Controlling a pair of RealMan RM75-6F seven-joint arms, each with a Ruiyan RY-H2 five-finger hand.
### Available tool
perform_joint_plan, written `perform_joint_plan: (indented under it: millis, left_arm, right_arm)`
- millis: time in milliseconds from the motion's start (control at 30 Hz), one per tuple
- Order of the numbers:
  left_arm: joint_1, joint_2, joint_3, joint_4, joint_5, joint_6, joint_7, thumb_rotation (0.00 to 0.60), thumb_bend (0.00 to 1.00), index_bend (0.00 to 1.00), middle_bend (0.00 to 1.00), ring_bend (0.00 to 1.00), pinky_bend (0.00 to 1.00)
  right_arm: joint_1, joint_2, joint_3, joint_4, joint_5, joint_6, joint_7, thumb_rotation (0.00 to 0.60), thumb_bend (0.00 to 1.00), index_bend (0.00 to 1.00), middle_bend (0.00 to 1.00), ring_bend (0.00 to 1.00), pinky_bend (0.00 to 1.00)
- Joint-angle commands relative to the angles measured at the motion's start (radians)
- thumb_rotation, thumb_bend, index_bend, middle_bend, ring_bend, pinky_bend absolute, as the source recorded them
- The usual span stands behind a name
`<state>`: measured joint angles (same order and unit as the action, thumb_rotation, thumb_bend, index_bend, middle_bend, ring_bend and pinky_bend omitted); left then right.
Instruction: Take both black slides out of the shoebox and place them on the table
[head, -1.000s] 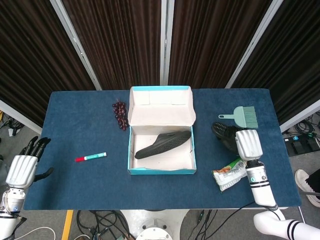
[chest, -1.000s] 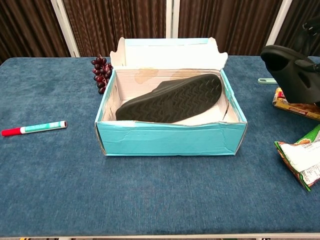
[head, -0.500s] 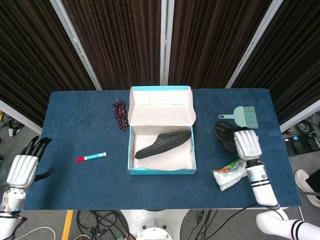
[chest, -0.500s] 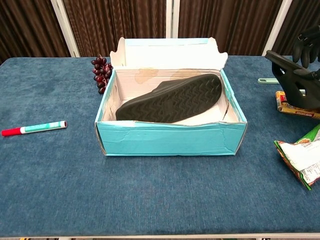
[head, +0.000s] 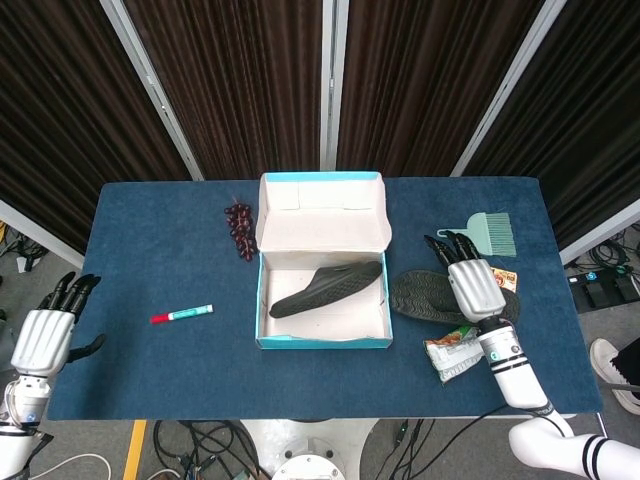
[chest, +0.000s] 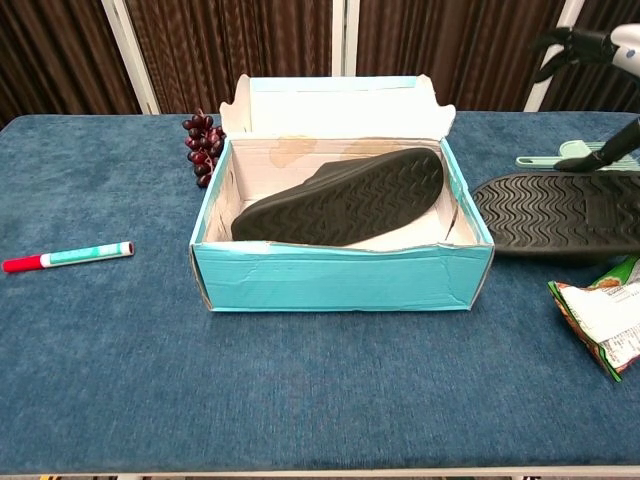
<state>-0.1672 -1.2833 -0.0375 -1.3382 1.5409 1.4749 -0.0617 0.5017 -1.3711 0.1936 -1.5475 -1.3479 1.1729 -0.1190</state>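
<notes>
One black slide (head: 425, 297) is lying sole-up on the tabletop (head: 150, 260) under the right hand (head: 474, 288), whose fingers (head: 447, 245) are spreading empty. The other slide (head: 326, 287) is sitting in the shoebox (head: 322, 342). The left hand (head: 44, 335) is hanging open, holding nothing.

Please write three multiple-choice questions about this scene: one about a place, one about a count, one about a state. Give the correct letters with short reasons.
1. Where is the red-capped marker?
A. Left of the shoebox
B. Inside it
C. On the brush

2. How many black slides are in the shoebox?
A. None
B. One
C. Two

3. How does the slide on the table lie?
A. Sole up
B. Standing on its heel
C. Held in the air

Answers:
1 A: it lies on the blue cloth, left of the box.
2 B: only one slide in the box.
3 A: its wavy tread faces up, with the right hand open above.
</notes>
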Motion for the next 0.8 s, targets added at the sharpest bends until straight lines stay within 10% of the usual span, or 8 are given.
perform_joint_plan:
  millis: [33, 800]
  left_arm:
    - [0.000, 0.001, -0.001, -0.002, 0.001, 0.002, 0.000, 0.600, 0.19, 0.09, 0.11, 0.03, 0.29]
    - [0.007, 0.016, -0.010, 0.005, -0.009, 0.015, -0.027, 0.600, 0.19, 0.09, 0.11, 0.03, 0.29]
  right_arm:
    - [0.014, 0.003, 0.014, -0.027, -0.026, 0.015, 0.011, 0.600, 0.02, 0.07, 0.21, 0.02, 0.08]
    - [0.359, -0.289, 0.049, 0.078, 0.057, -0.296, -0.283, 0.600, 0.03, 0.20, 0.27, 0.16, 0.19]
